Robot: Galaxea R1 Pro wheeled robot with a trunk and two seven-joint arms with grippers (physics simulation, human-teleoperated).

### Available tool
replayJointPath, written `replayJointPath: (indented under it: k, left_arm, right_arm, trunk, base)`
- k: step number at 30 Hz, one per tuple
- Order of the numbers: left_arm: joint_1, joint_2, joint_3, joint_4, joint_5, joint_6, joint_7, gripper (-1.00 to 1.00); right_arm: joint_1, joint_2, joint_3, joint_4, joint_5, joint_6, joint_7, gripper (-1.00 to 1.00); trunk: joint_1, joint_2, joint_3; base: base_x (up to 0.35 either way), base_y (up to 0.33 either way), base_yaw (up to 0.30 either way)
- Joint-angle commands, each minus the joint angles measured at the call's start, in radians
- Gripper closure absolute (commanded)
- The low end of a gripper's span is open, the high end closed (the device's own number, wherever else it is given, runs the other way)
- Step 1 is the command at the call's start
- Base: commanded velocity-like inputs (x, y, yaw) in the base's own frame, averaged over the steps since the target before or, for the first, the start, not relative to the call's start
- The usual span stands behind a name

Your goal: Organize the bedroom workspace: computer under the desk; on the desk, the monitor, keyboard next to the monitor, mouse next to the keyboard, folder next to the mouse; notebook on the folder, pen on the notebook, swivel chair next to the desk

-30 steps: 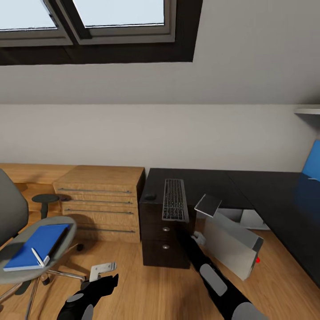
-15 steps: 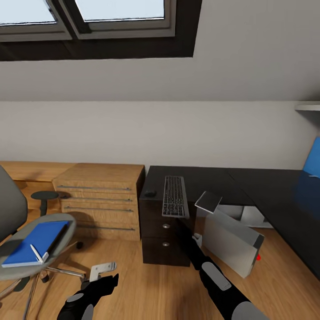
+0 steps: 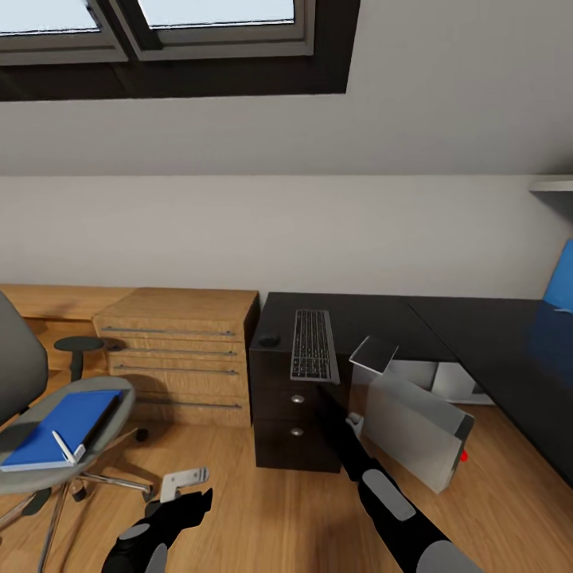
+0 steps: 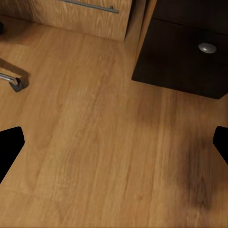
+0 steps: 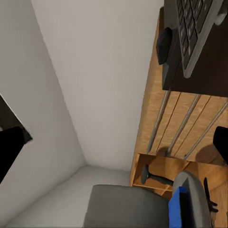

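The black desk (image 3: 374, 314) carries the keyboard (image 3: 312, 344) and, left of it, the small dark mouse (image 3: 269, 341); both also show in the right wrist view as keyboard (image 5: 194, 28) and mouse (image 5: 165, 45). The grey computer (image 3: 414, 434) leans tilted on the floor beside the desk drawers. The blue folder (image 3: 60, 426) lies on the swivel chair (image 3: 16, 374) with a white pen (image 3: 65, 448) on it. I cannot make out the notebook or the monitor. My right gripper (image 3: 354, 422) is open between the drawers and the computer. My left gripper (image 3: 185, 484) hangs open over bare floor.
A light oak dresser (image 3: 179, 350) stands left of the desk. White shelf compartments (image 3: 454, 386) sit under the desk behind the computer. A blue panel (image 3: 561, 282) stands at the right edge. A chair caster (image 4: 16, 84) and a drawer knob (image 4: 207, 47) are near my left gripper.
The whole picture has shifted a little, so the camera has moved; the chair now sits higher and further left in the picture. Both arms keep their pose and both grippers stay open.
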Motion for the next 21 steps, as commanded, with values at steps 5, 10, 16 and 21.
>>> replayJointPath:
  k: [5,10,16,21]
  left_arm:
    - [-0.001,0.000,-0.001,-0.002,0.010,0.004,0.009,-1.00]
    - [-0.001,-0.001,-0.003,-0.001,0.010,0.004,0.009,-1.00]
    - [-0.001,-0.001,-0.003,-0.001,0.011,0.004,0.009,-1.00]
    - [-0.001,-0.001,-0.003,-0.001,0.011,0.004,0.009,-1.00]
  right_arm:
    - [-0.001,0.002,-0.002,-0.001,-0.010,-0.007,-0.031,-1.00]
    - [-0.001,0.001,-0.004,-0.004,-0.011,-0.041,-0.173,-1.00]
    - [-0.001,0.003,-0.002,-0.068,-0.010,-0.070,-0.294,-1.00]
    - [-0.001,0.001,0.000,-0.105,-0.009,-0.073,-0.334,-1.00]
  trunk:
    - [0.019,-0.036,-0.017]
    - [0.038,-0.071,-0.032]
    - [0.061,-0.113,-0.051]
    - [0.081,-0.148,-0.067]
  base:
    - [0.000,0.000,0.000]
    - [0.000,0.000,0.000]
    - [0.000,0.000,0.000]
    - [0.000,0.000,0.000]
